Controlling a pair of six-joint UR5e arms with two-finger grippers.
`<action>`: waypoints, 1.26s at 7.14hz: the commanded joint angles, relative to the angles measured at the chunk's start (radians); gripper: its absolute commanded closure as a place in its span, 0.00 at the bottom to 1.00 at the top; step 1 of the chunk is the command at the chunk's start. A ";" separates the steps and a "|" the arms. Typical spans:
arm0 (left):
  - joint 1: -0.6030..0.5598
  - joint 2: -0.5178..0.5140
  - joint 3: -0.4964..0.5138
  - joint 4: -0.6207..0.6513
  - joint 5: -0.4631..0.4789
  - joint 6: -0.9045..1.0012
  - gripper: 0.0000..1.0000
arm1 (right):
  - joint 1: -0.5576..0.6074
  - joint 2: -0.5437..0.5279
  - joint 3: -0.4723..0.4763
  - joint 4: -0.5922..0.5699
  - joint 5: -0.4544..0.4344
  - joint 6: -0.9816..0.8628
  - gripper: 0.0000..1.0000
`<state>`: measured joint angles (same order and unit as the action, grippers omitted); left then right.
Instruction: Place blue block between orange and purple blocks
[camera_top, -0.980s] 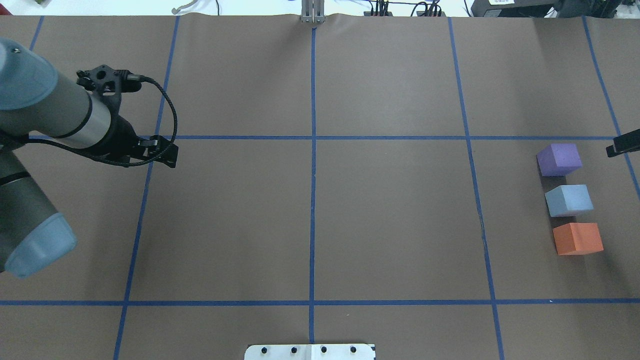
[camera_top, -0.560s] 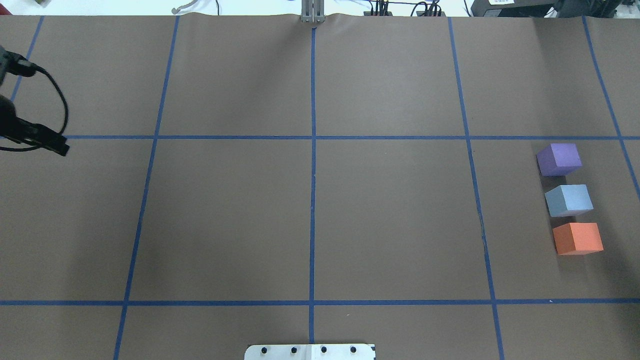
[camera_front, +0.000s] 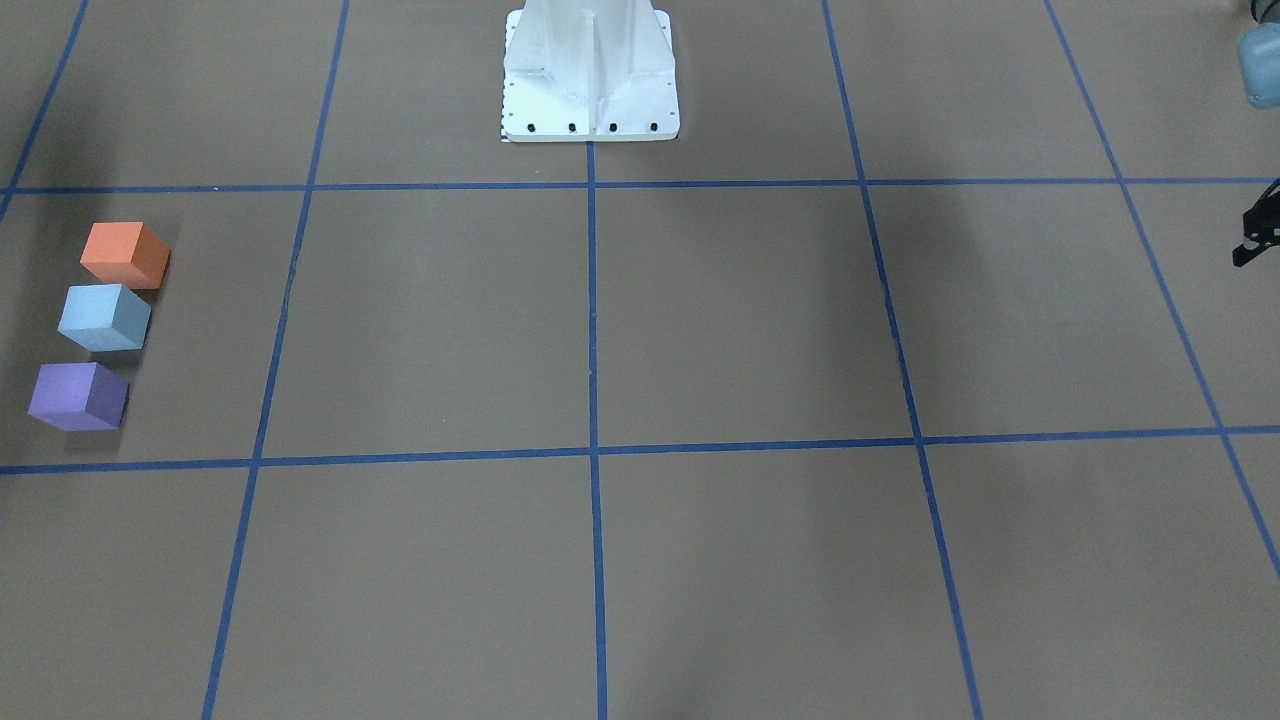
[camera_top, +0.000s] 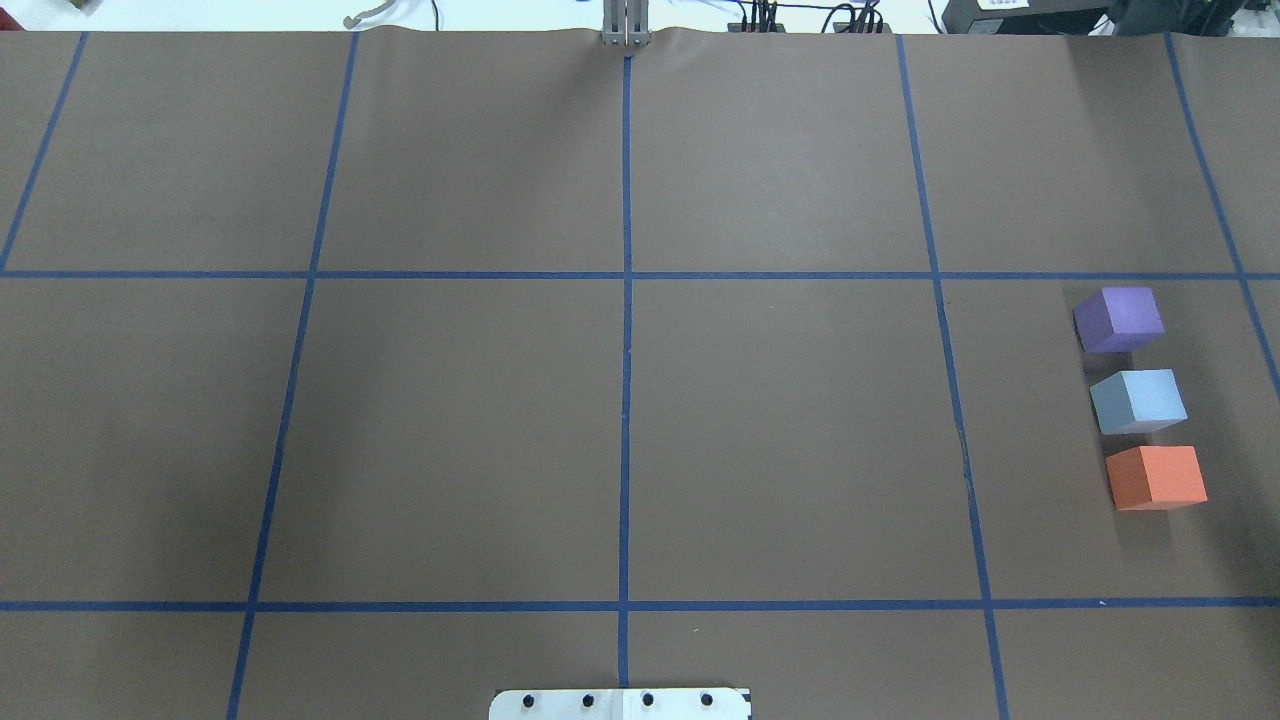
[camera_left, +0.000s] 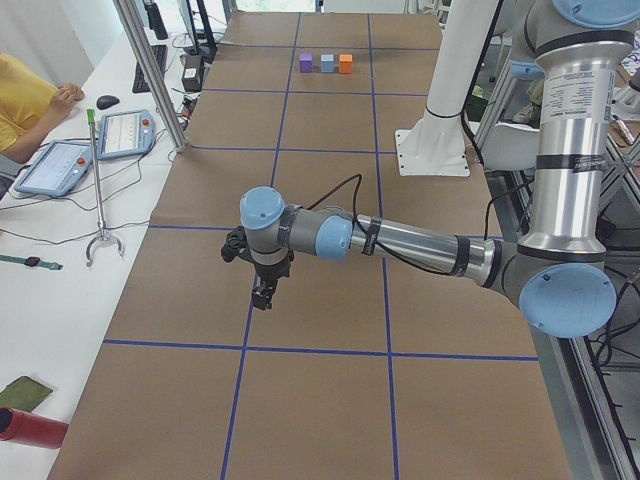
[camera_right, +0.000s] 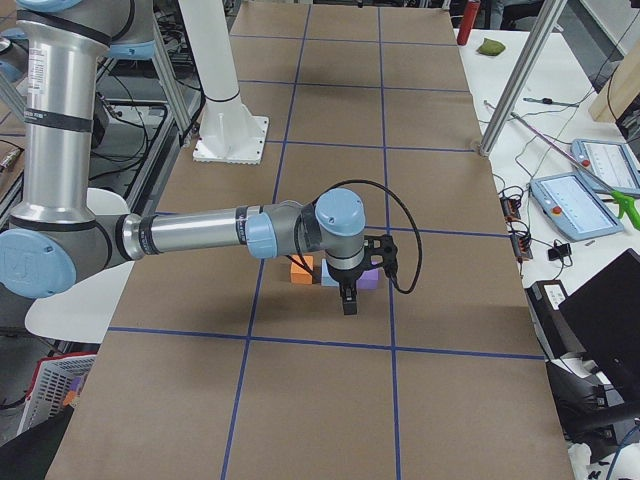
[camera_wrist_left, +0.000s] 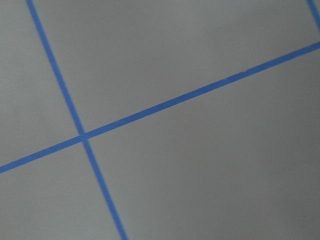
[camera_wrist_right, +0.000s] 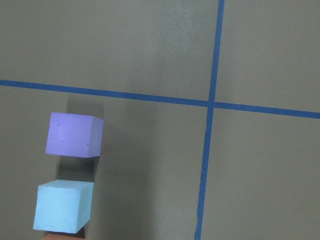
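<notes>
Big brown bench (camera_top: 450, 430) w/ blue tape lines (camera_top: 626, 400) in a grid. L arm (camera_left: 400, 240) stretches high over the bench's L end, well apart from the blocks, so it's out of the way. R arm (camera_right: 200, 235) stretches out at the blocks' end.

L end effector (camera_left: 262, 296) points down at bare paper. Can't tell if it's wide or narrow, too small & dark. R end effector (camera_right: 348, 303) hangs near the purple block (camera_top: 1118, 318) & touches no block. Only the side cam shows it, so can't tell wide or narrow there either. Its wrist cam looks down on the purple & blue ones.

3 blocks sit in a row at the bench's R side. The blue block (camera_top: 1138, 400) is btw the purple one & the orange block (camera_top: 1156, 477), flat on the bench, w/ a small gap each side.

I think the job's done: blue is in its spot & both arms are off the row so nothing gets bumped
</notes>
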<state>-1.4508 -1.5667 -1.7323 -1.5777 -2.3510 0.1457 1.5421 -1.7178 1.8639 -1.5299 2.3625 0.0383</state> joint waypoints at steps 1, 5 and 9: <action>-0.118 -0.009 0.091 0.004 -0.107 0.023 0.00 | -0.011 0.036 0.001 -0.018 -0.008 -0.014 0.00; -0.132 0.004 0.068 -0.005 -0.105 0.017 0.00 | -0.016 0.037 0.000 -0.023 -0.023 -0.011 0.00; -0.132 0.004 0.054 -0.007 -0.074 0.024 0.00 | -0.051 0.030 -0.006 -0.023 -0.012 -0.040 0.00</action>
<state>-1.5824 -1.5657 -1.6739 -1.5841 -2.4457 0.1632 1.5052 -1.6843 1.8636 -1.5513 2.3464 0.0132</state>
